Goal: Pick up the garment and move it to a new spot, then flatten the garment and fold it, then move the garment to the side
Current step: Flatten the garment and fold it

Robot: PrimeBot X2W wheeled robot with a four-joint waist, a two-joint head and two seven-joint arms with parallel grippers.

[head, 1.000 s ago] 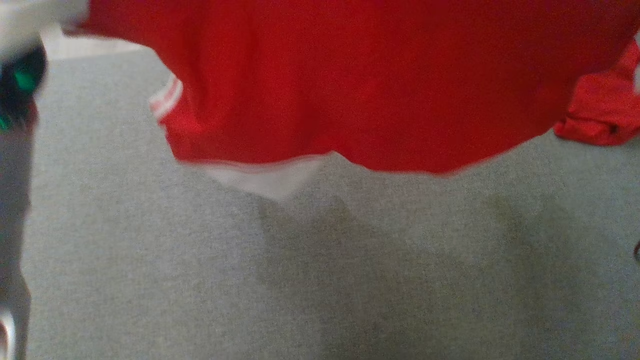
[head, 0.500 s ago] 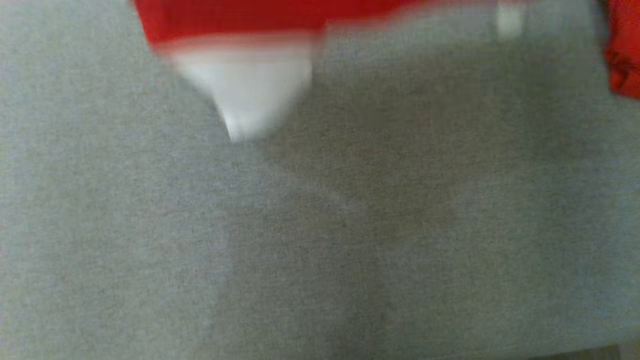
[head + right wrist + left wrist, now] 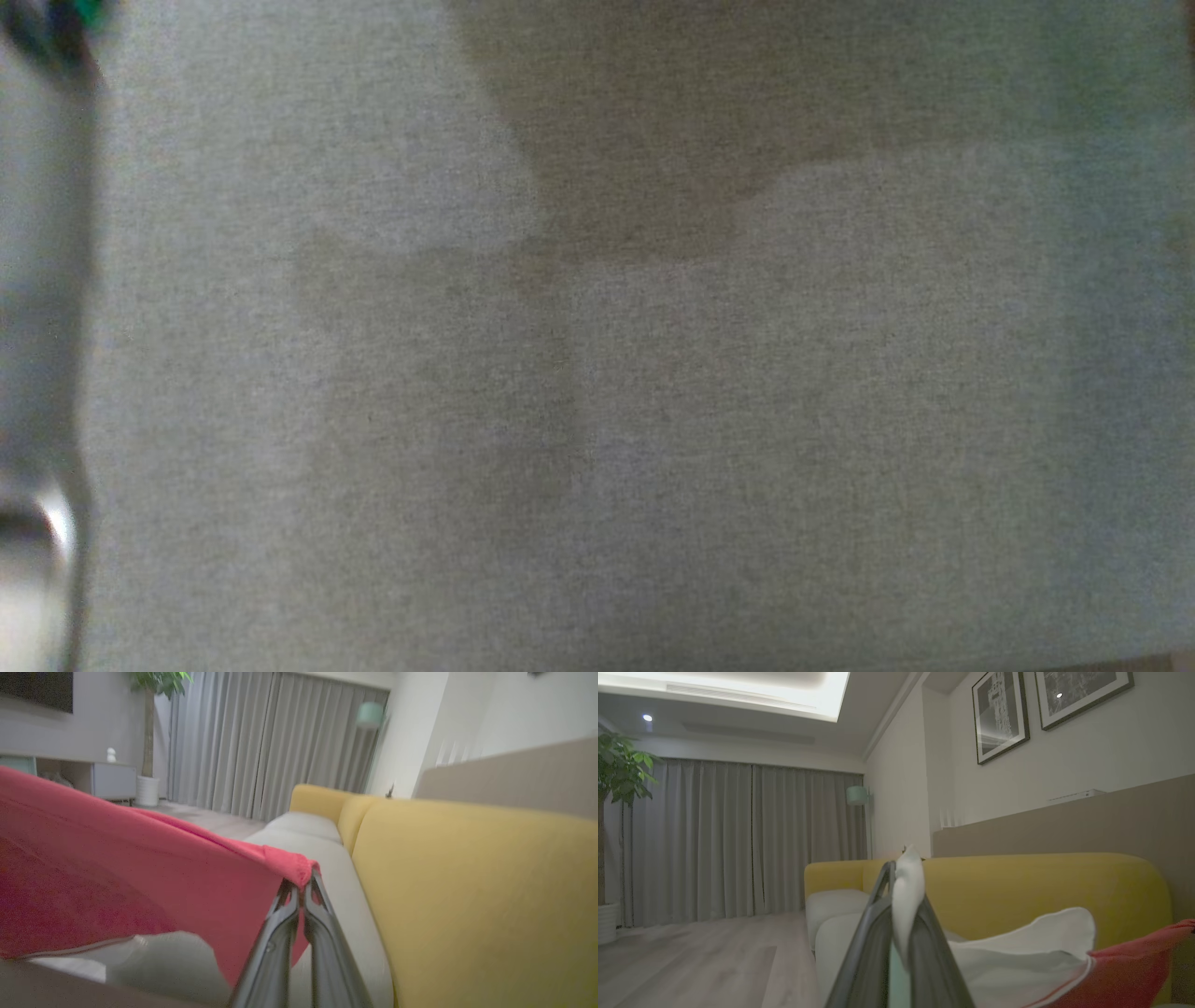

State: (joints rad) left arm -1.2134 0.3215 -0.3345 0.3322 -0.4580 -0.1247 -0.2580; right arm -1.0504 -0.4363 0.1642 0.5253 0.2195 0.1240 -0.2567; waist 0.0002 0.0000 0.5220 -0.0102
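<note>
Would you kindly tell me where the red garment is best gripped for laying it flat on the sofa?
Likely at opposite edges, each from its outer side: the left gripper pinches white trim, the right gripper a bunched red edge, and the garment stretches between them.

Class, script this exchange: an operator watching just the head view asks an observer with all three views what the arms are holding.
Operator: I see a grey cushion. What are the arms holding?
Observer: The left gripper is shut on a white part of the garment.
Operator: And the other arm?
Observer: The right gripper is shut on a red edge of it.
</note>
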